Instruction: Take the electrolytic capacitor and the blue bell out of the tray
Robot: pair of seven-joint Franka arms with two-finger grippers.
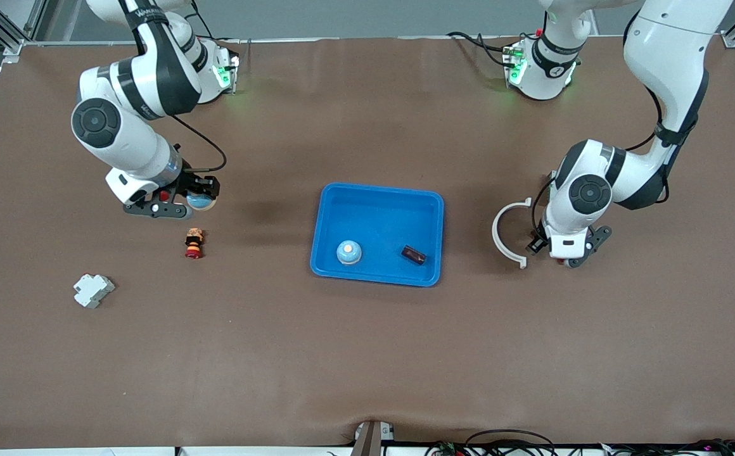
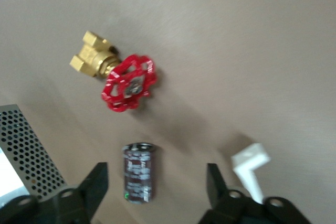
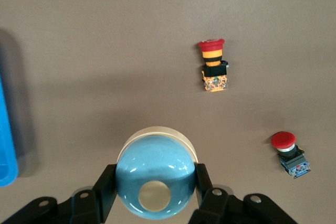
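Observation:
My right gripper is shut on a blue bell with a cream base, toward the right arm's end of the table. In the right wrist view the fingers press both sides of the bell. My left gripper is low over the table toward the left arm's end. In its wrist view it is open, with a dark capacitor lying between the fingers and touching neither. This capacitor is hidden in the front view. A blue tray in the middle holds another blue bell and another dark capacitor.
A red-and-yellow stop button and a white block lie nearer the front camera than the right gripper. A red push button is beside the held bell. A white curved part, a red-handled brass valve and a perforated metal box are near the left gripper.

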